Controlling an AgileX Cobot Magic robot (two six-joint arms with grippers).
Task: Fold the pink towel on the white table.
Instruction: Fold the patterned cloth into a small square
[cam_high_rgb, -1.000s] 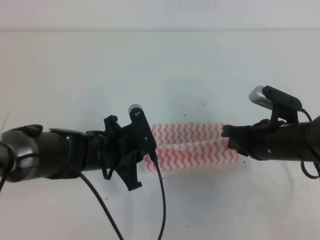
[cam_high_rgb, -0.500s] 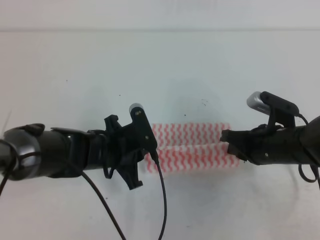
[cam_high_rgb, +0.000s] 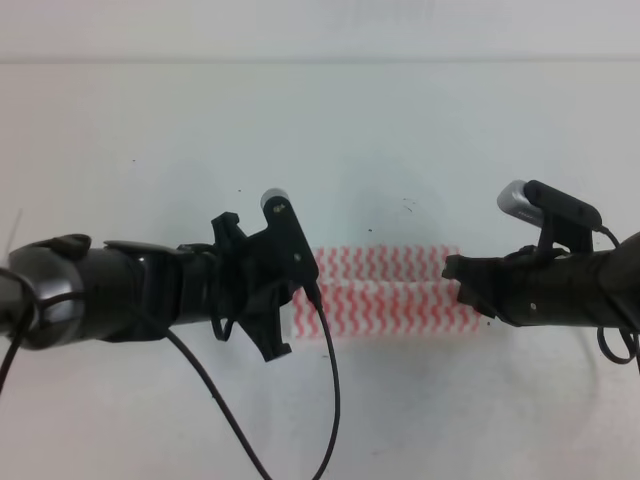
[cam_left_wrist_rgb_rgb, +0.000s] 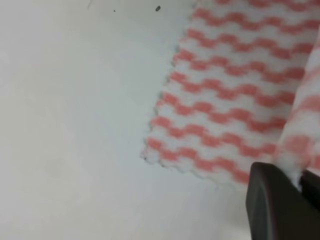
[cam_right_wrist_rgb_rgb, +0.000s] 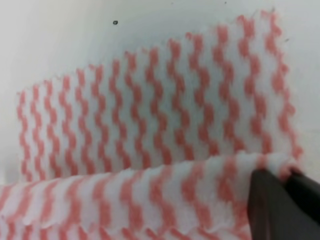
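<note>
The pink towel (cam_high_rgb: 390, 290), striped in pink and white zigzags, lies across the middle of the white table (cam_high_rgb: 330, 130). Its near edge is lifted off the table at both ends. My left gripper (cam_high_rgb: 292, 312) is shut on the towel's left near corner; the left wrist view has one dark finger (cam_left_wrist_rgb_rgb: 277, 205) at bottom right pinching the cloth (cam_left_wrist_rgb_rgb: 235, 95). My right gripper (cam_high_rgb: 462, 285) is shut on the right near corner. In the right wrist view a fingertip (cam_right_wrist_rgb_rgb: 275, 205) clamps the raised edge, with the flat towel (cam_right_wrist_rgb_rgb: 150, 110) behind it.
A black cable (cam_high_rgb: 320, 400) hangs from the left arm toward the table's near edge. A few tiny dark specks (cam_high_rgb: 408, 203) dot the table behind the towel.
Both grippers have shifted slightly, the left one moving a little right and forward over the towel's left end. The lifted near edge has come further over the flat part.
</note>
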